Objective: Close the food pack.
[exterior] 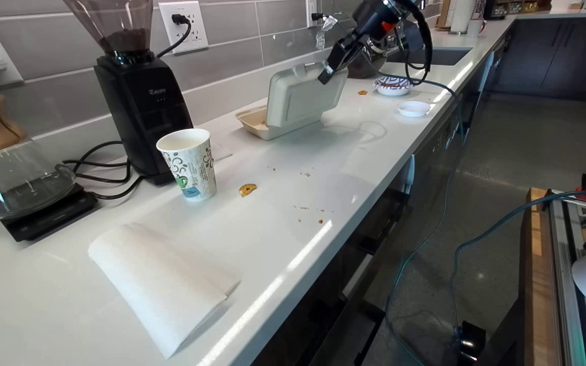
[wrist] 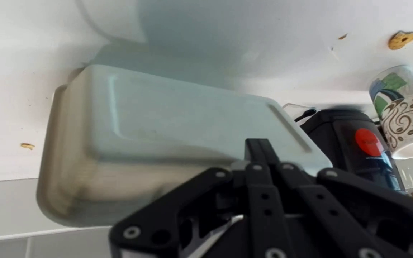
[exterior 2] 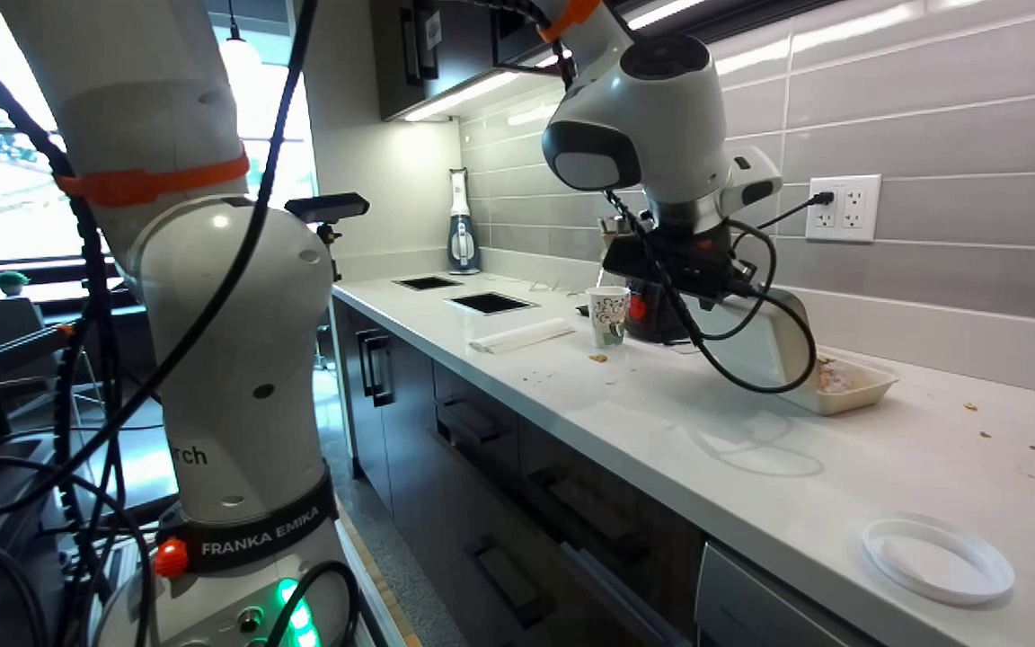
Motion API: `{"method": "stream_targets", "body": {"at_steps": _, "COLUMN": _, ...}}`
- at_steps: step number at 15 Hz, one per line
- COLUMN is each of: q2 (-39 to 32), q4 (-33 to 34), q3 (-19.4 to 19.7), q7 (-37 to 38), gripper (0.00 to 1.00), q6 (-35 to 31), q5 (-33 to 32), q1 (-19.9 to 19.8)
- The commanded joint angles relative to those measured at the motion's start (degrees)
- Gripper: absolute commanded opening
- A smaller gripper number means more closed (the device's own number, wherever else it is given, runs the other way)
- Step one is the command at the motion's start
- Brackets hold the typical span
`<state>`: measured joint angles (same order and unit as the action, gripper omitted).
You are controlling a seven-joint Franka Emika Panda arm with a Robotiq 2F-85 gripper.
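Claw (wrist: pixel 259 148) aslant and downward below the wrist (exterior 2: pixel 679 135), fingertips (wrist: pixel 252 150) together.

"FRANKA EMIKA" on collar (exterior 2: pixel 252 532), "rch" (cut off) on arm (exterior 2: pixel 230 386)

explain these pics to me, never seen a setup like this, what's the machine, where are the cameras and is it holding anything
The machine is a robot arm ending in a gripper, its mechanical hand. Two pictures come from cameras standing apart from it; the close-up comes from one on its wrist, looking past the fingers.

On the kitchen counter is an open takeout box, its lid standing up. Also there: a paper cup, a folded paper sheet, a coffee grinder and bits of food.

The fingers are shut with nothing visible between them, so it seems to hold nothing. They are near the lid's outside; I can't tell whether they touch it.
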<state>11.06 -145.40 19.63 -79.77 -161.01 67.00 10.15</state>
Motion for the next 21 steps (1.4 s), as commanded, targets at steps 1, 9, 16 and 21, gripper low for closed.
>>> {"method": "stream_targets", "body": {"at_steps": 1, "q2": -3.0, "q4": 3.2, "q3": 0.3, "q7": -6.2, "gripper": 0.0, "q6": -2.6, "q5": 6.2, "q1": 1.4}}
{"method": "stream_targets", "body": {"at_steps": 9, "q2": -10.2, "q4": 11.5, "q3": -0.2, "q7": -17.2, "gripper": 0.0, "q6": -3.0, "q5": 18.9, "q1": 2.1}}
{"method": "stream_targets", "body": {"at_steps": 16, "q2": -18.6, "q4": 19.0, "q3": -0.9, "q7": -23.9, "gripper": 0.0, "q6": -4.2, "q5": 25.6, "q1": 1.9}}
{"method": "stream_targets", "body": {"at_steps": 21, "q2": -24.1, "q4": 23.3, "q3": -2.0, "q7": -25.8, "gripper": 0.0, "q6": -6.2, "q5": 27.0, "q1": 2.1}}
